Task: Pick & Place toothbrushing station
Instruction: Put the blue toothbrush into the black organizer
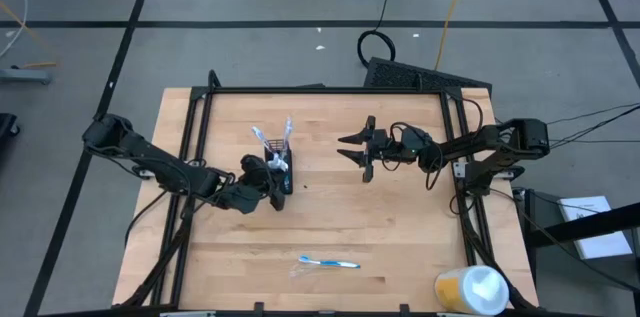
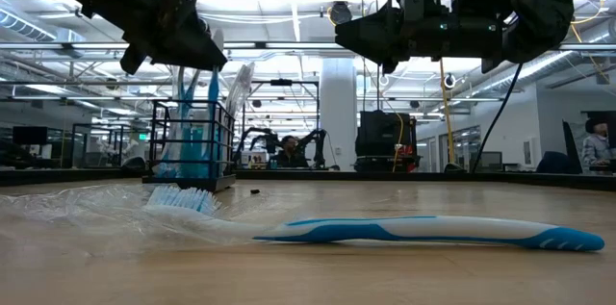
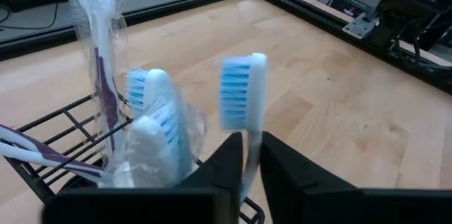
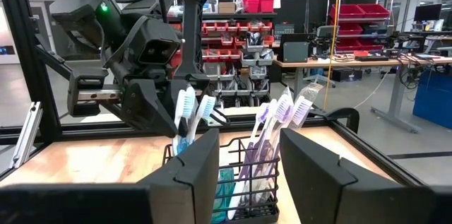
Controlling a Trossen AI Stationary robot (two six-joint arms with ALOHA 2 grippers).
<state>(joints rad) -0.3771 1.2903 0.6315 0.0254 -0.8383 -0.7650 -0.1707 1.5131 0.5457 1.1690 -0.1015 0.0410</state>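
The small black rectangular wire-mesh holder [image 1: 283, 172] stands upright on the light wooden table [image 1: 400, 227], left of the table's middle. Several slim toothbrushes stick up out of it, some with blue-and-white bristle heads [image 4: 185, 104] and others with purple-and-white handles in clear wrap [image 4: 272, 121].

The left gripper [image 1: 268, 179] sits right at the holder, on the side toward the table's left edge. In the left wrist view its two dark fingers [image 3: 226, 164] stand only a narrow gap apart, with the white neck of one blue-bristled toothbrush [image 3: 242, 104] running up between them; whether the fingers press on that neck or merely flank it cannot be told.

The right gripper [image 1: 358, 150] hangs above the table, well to the right of the holder and facing it, its fingers [image 4: 194, 160] spread partway with nothing between them.

Another blue-and-white toothbrush [image 1: 328, 261] lies flat on the table, apart from the holder, toward the table's near edge, its bristle end on a bit of clear plastic wrap [image 2: 87, 214]. A larger yellow-and-white round container [image 1: 470, 289] stands at the near right corner, far from the holder.
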